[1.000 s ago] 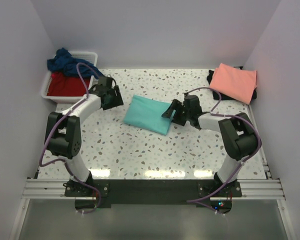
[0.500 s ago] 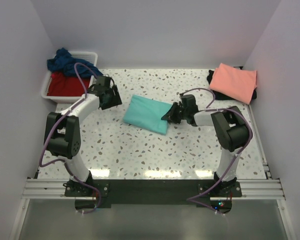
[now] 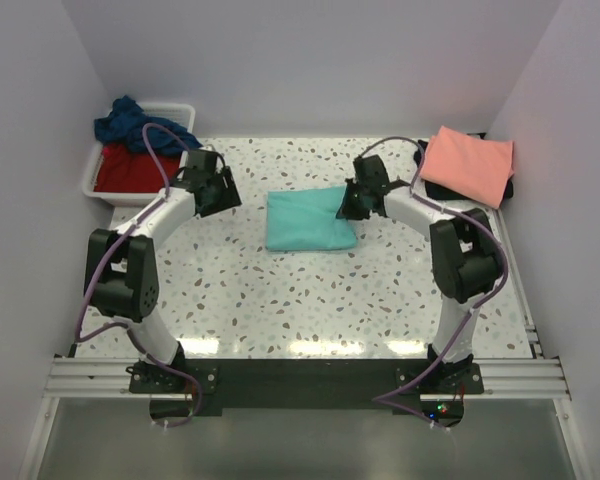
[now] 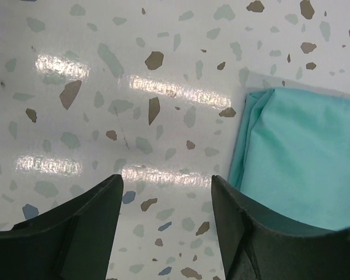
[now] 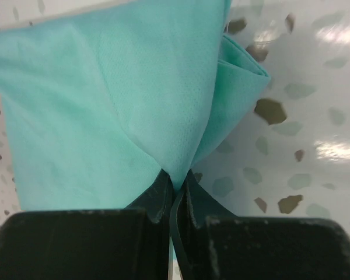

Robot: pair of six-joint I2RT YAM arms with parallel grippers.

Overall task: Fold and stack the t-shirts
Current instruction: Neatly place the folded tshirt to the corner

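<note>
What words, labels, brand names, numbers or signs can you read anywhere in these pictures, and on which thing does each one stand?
None: no view shows any text that can be read.
The folded turquoise cloth t-shirt is plain, and so are the salmon-pink folded cloth t-shirt, the white plastic tub and the speckled white table.

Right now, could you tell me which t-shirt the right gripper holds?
The turquoise t-shirt mid-table: the right gripper is shut on its right edge; the salmon-pink t-shirt and those in the tub lie apart.
</note>
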